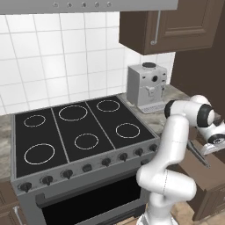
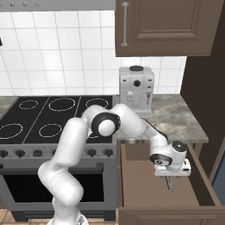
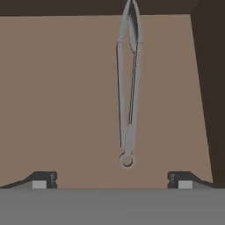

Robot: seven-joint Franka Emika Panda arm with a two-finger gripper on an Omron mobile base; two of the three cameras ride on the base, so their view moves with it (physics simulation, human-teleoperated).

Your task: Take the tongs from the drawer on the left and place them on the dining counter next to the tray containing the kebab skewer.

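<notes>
To my left I see a black cooktop with six white burner rings, set over a grey oven whose front carries a row of dark knobs above a dark glass door. Behind it rises a wall of white tiles. A silver coffee machine stands upright on a small marbled counter just right of the cooktop, against the tiles. Above it hangs a dark brown wall cabinet with a vertical silver bar handle. A grey range hood edge spans the top above the burners.
</notes>
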